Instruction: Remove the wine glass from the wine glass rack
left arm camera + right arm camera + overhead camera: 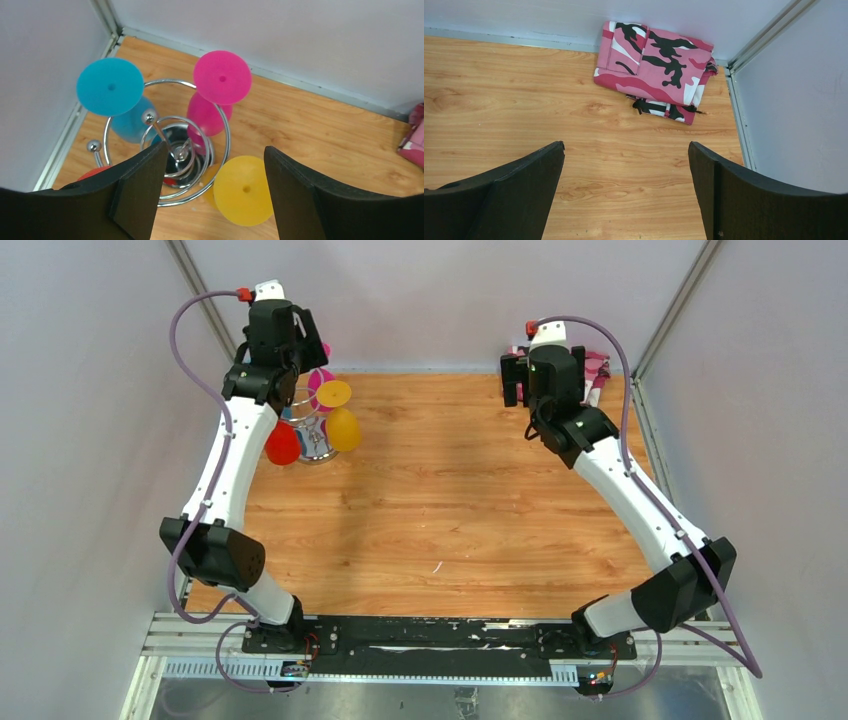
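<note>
The wine glass rack [316,443] [176,202] stands at the table's far left corner, a chrome wire stand with several plastic wine glasses hanging bowl-down from it. Their round feet face up: blue [110,86], pink [222,76] and yellow [244,190] [334,393]. A red wine glass [282,444] hangs on the near left side. My left gripper [215,150] [295,352] hovers above the rack, open, its fingers clear of the yellow foot. My right gripper [626,147] [515,378] is open over bare wood at the far right.
A folded pink camouflage cloth [656,70] [597,368] lies in the far right corner. Grey walls with metal corner posts close in the table on three sides, and the rack stands close to the left wall.
</note>
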`<control>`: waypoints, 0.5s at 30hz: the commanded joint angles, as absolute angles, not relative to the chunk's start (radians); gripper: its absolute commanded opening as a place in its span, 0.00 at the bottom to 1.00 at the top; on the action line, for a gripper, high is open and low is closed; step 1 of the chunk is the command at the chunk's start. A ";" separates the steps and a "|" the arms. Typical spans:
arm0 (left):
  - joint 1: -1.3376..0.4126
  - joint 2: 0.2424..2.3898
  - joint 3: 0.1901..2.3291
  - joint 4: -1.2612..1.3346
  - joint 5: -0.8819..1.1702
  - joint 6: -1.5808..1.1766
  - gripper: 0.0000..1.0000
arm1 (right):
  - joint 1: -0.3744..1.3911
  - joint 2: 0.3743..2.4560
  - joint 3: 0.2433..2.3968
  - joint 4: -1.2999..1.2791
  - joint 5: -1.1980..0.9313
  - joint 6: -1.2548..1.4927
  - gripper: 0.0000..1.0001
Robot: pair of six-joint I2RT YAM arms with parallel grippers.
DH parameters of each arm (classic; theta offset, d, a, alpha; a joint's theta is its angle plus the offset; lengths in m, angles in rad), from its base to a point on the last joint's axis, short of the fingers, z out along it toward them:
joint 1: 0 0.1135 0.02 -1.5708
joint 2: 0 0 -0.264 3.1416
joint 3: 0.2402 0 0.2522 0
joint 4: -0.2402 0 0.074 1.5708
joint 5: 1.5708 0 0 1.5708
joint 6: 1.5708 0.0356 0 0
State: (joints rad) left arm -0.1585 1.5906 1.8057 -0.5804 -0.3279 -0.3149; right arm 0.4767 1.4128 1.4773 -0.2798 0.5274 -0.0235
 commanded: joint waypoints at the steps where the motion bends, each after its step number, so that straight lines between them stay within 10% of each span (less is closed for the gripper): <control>1: -0.152 1.595 1.857 -0.659 -0.432 -0.331 0.76 | 0.482 1.431 1.464 -0.273 0.556 -0.021 1.00; 15: -0.115 1.660 1.833 -0.653 -0.502 -0.313 0.78 | 0.479 1.452 1.456 -0.278 0.543 -0.012 1.00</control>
